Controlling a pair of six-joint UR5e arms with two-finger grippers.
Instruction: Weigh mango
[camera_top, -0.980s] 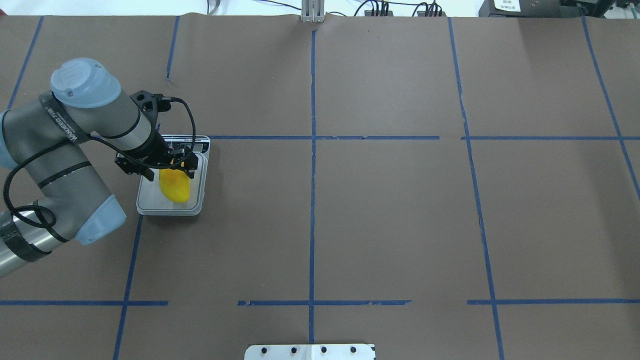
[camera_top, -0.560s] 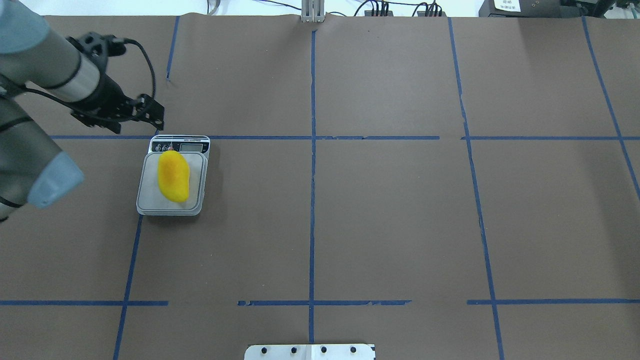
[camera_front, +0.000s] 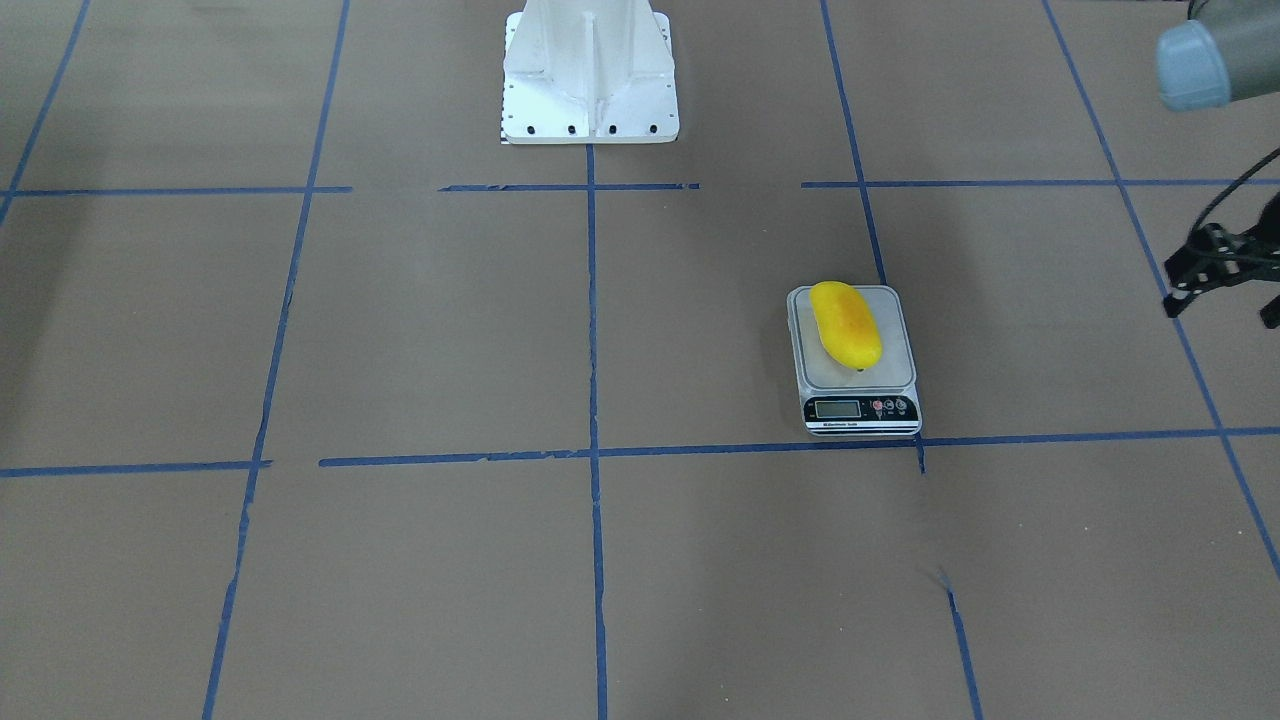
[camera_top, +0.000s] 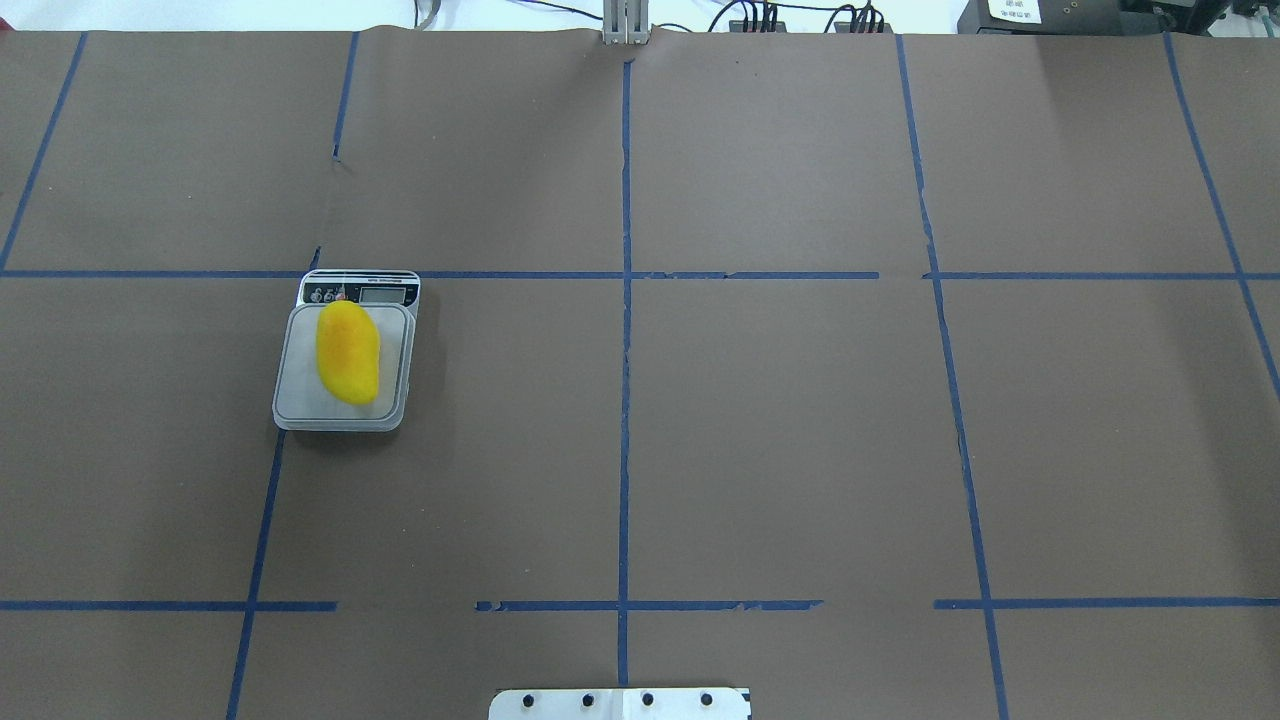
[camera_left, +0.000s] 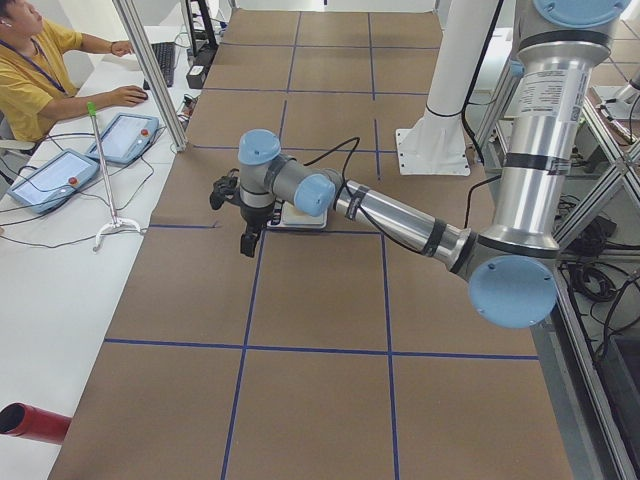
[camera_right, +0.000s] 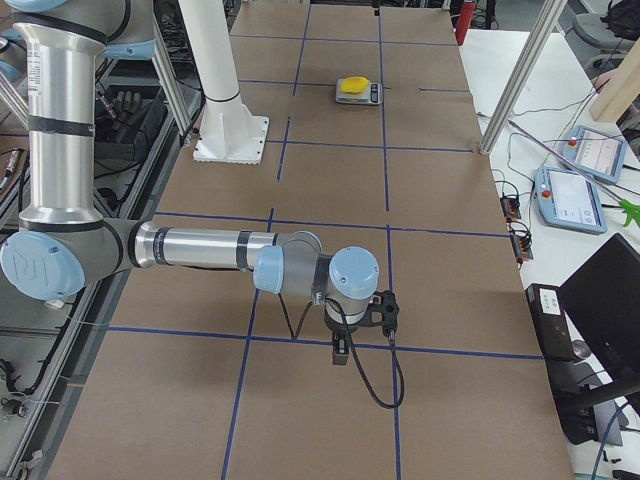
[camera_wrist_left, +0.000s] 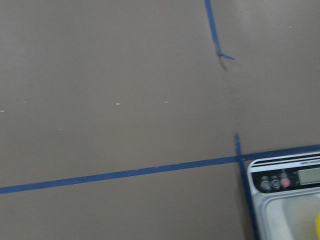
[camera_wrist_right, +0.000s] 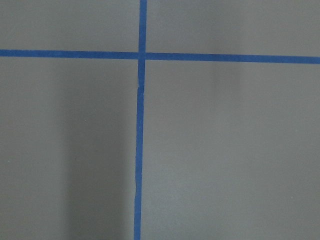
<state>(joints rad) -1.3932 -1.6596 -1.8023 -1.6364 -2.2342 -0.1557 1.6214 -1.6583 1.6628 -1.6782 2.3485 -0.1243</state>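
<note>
The yellow mango (camera_top: 347, 352) lies lengthwise on the grey platform of the small scale (camera_top: 298, 400), alone and free of any gripper. It also shows in the front-facing view (camera_front: 845, 322) on the scale (camera_front: 892, 352), whose display faces that camera. My left gripper (camera_front: 1220, 312) is open and empty at that view's right edge, raised and well off to the side of the scale. In the left wrist view a corner of the scale (camera_wrist_left: 280, 210) shows. My right gripper (camera_right: 340, 352) hangs over bare table far from the scale (camera_right: 372, 94); I cannot tell whether it is open or shut.
Brown paper with blue tape lines covers the table. The white robot base (camera_front: 588, 75) stands at the near middle edge. An operator (camera_left: 30, 70) sits at a side desk with tablets. No arm shows in the overhead view.
My left gripper let go of the mango, rose and drew back to the left, out of the overhead view. The mango stays on the scale.
</note>
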